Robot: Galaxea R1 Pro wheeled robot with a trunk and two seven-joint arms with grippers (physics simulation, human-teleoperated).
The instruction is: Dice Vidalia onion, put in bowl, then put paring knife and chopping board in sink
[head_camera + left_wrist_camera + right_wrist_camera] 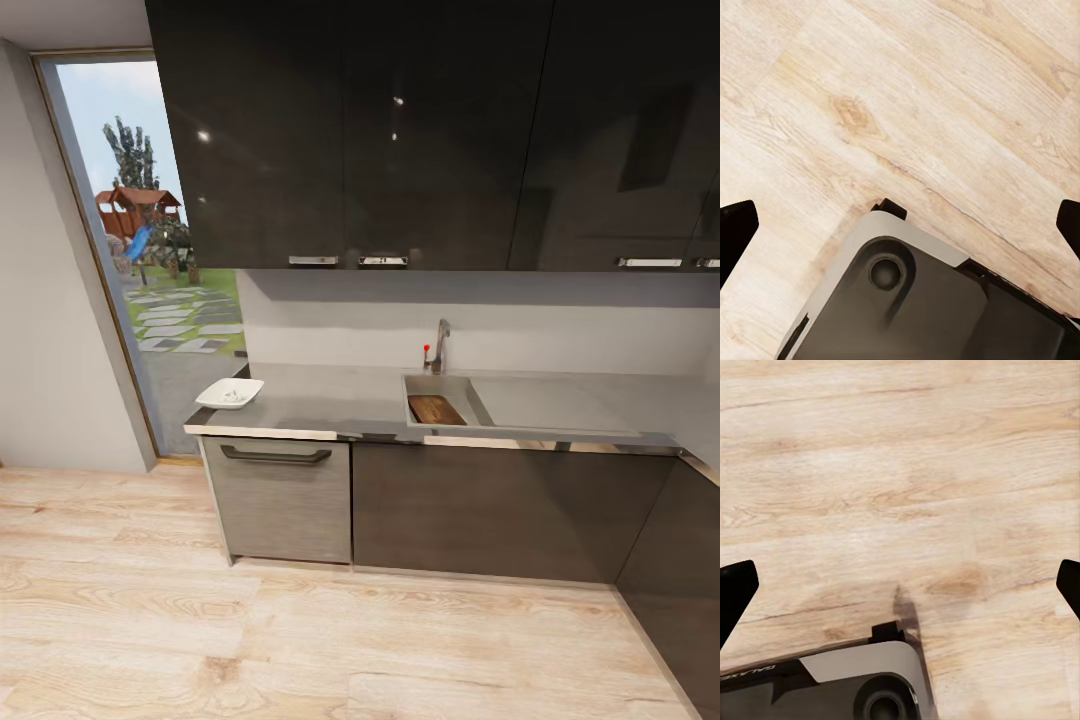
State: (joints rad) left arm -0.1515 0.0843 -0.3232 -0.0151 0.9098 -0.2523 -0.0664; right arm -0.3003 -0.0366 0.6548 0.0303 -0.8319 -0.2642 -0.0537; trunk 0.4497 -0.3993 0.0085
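Chopping board (436,409) lies in the sink (480,395): stiff, flat wood, probably best gripped at an edge. Both tools spread open over the floor (907,97).

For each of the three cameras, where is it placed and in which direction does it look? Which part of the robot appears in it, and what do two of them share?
Head view: from the robot's head, facing the countertop, sink, chopping board and bowl.
Left wrist view: looks down at the wooden floor; left gripper open, robot base below.
Right wrist view: also downward; right gripper open.
Both wrist views share floor and base.
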